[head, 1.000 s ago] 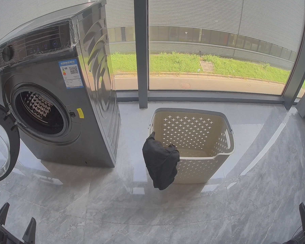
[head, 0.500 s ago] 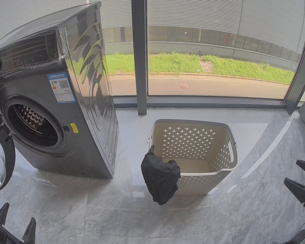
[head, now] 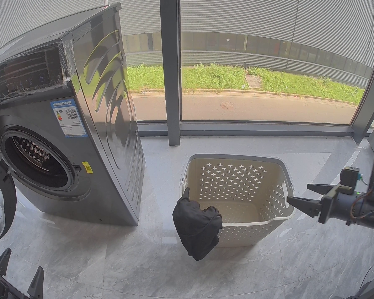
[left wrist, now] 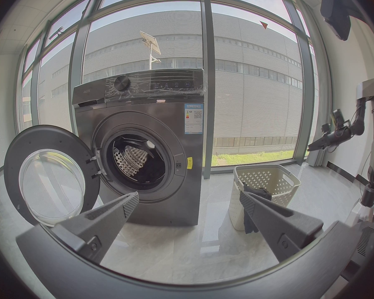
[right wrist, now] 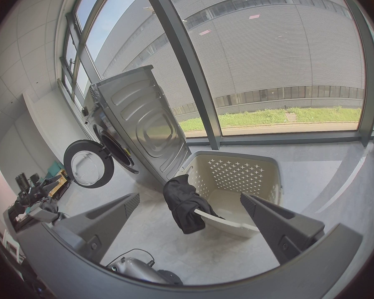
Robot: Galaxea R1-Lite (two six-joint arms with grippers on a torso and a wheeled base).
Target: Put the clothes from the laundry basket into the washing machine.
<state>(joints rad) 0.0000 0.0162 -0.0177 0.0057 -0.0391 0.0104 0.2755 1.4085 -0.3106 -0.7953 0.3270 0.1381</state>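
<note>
Got a black garment (head: pixel 197 227) slung over the laundry basket's (head: pixel 237 159) front-left corner. Got right gripper (head: pixel 299 192) up near the opposite side, spread apart, empty.

This looks like a glass-walled test room in a commercial block: a washer (head: pixel 108 117) with a film-wrapped panel (head: pixel 27 73) stands free on the polished marble floor (head: pixel 153 262) beside a basket (head: pixel 232 175), and tall windows (head: pixel 171 63) face a corrugated building (head: pixel 278 17).
</note>
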